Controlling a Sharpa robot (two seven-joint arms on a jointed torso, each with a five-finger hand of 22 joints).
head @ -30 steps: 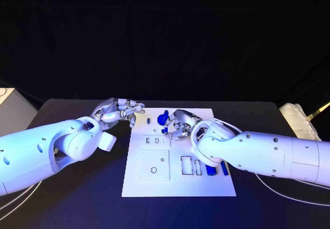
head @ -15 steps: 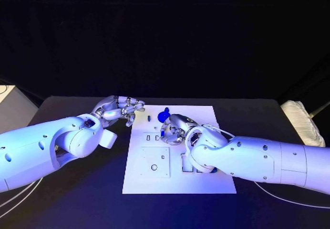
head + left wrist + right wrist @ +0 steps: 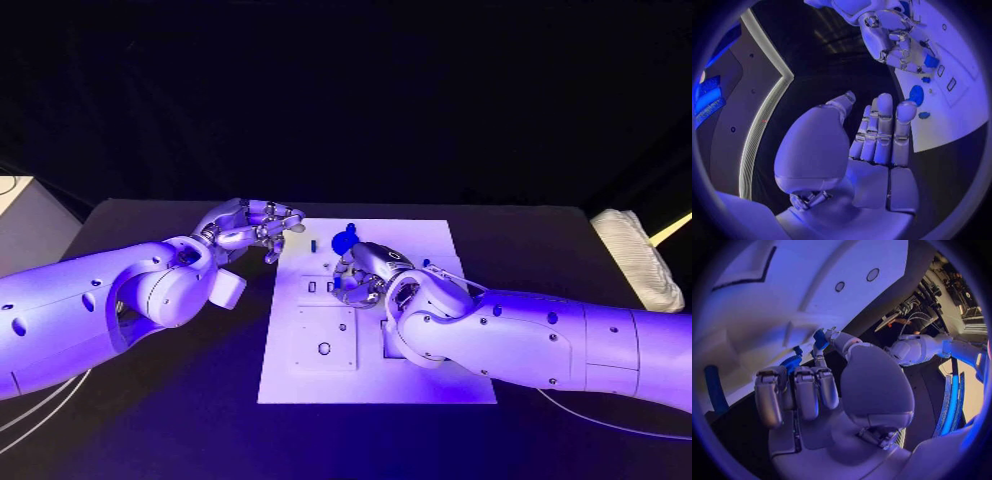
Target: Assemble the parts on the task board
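Black table carries the white task board at its middle. Over the board's far half, the right hand has its fingers curled; the right wrist view shows a small blue part pinched at its fingertips. A round blue part sits near the board's far edge. Beside the board's far left corner, the left hand hovers, fingers together and nearly straight, holding nothing

black table, white task board lying flat at its middle
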